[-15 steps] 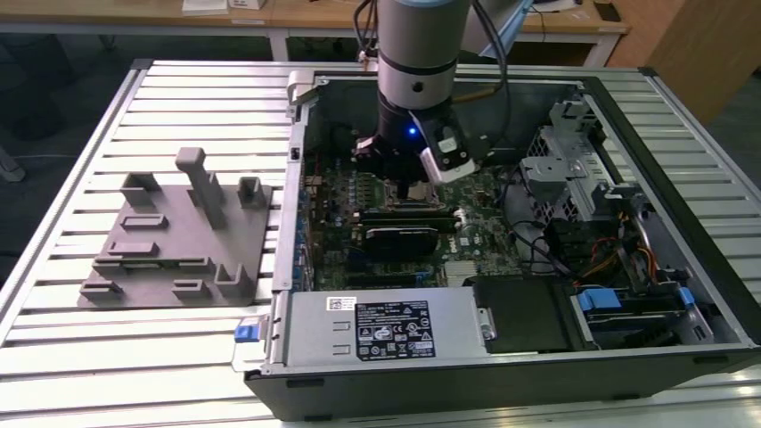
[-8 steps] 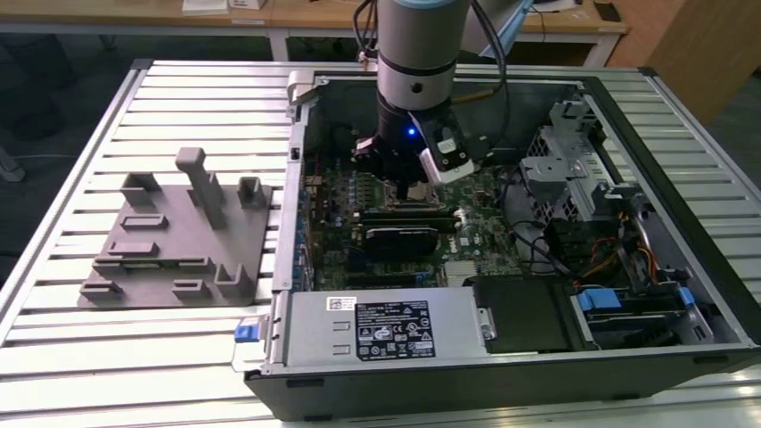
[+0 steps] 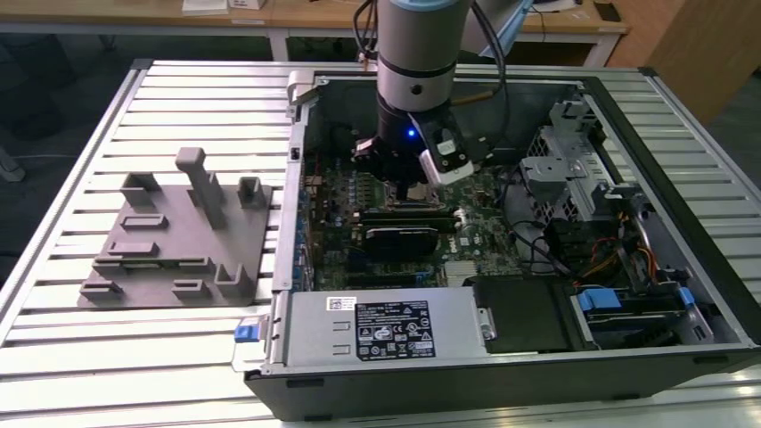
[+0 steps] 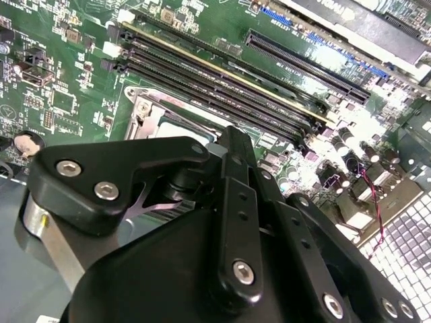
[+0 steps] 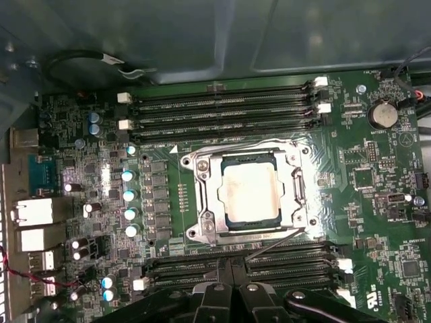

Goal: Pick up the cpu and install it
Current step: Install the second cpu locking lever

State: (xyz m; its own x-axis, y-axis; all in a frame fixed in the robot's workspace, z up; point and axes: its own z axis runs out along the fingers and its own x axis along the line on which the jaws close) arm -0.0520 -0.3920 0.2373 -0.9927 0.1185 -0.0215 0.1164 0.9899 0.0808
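Fingers point(image 5: 232, 296) of the gripper point(image 3: 419, 189): shut, nothing seen held; they hover just above the motherboard point(image 5: 377, 202) inside the open computer case point(image 3: 500, 357); the cpu point(image 5: 250, 195) lies flat in the metal-framed socket point(image 5: 202, 222), between memory slots point(image 5: 222, 108); grey plastic fixture point(image 3: 178, 245) sits apart on the slatted worktop point(image 3: 71, 357).
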